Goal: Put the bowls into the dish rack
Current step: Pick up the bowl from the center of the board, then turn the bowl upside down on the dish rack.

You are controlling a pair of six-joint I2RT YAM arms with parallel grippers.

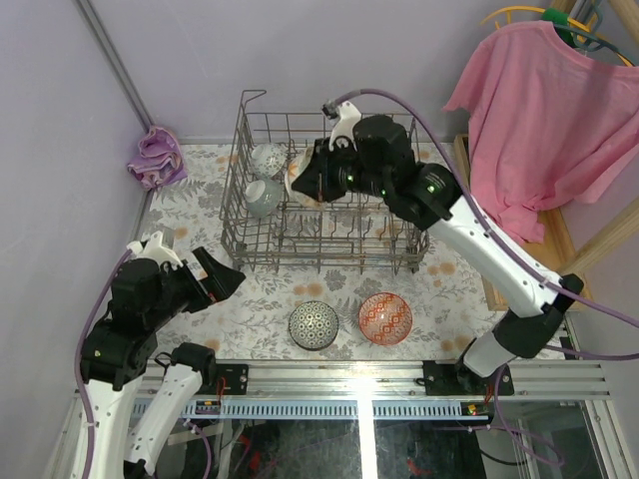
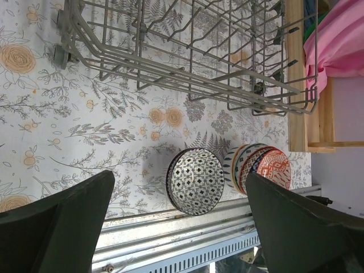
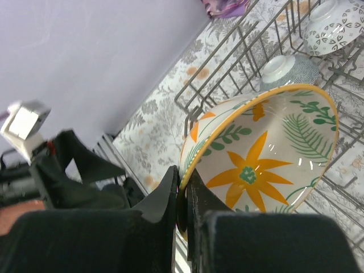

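The dish rack [image 1: 399, 261] is a grey wire basket at the middle of the table. Over its left part my right gripper [image 1: 303, 182] is shut on the rim of a white floral bowl [image 3: 267, 153] with orange flowers and a yellow edge, tilted on its side above the tines. Two bowls stand in the rack beyond it: a grey patterned one [image 1: 268, 158] and a pale green one [image 1: 263, 197]. On the cloth in front of the rack sit a black-and-white bowl [image 1: 314, 324] and a red-and-white stack of bowls [image 1: 385, 317]. My left gripper [image 1: 225, 279] hangs open and empty to their left.
A purple cloth [image 1: 157, 158] lies bunched at the back left corner. A pink shirt [image 1: 544, 120] hangs over a wooden frame [image 1: 479, 249] to the right of the rack. A metal rail [image 1: 349, 384] runs along the near edge.
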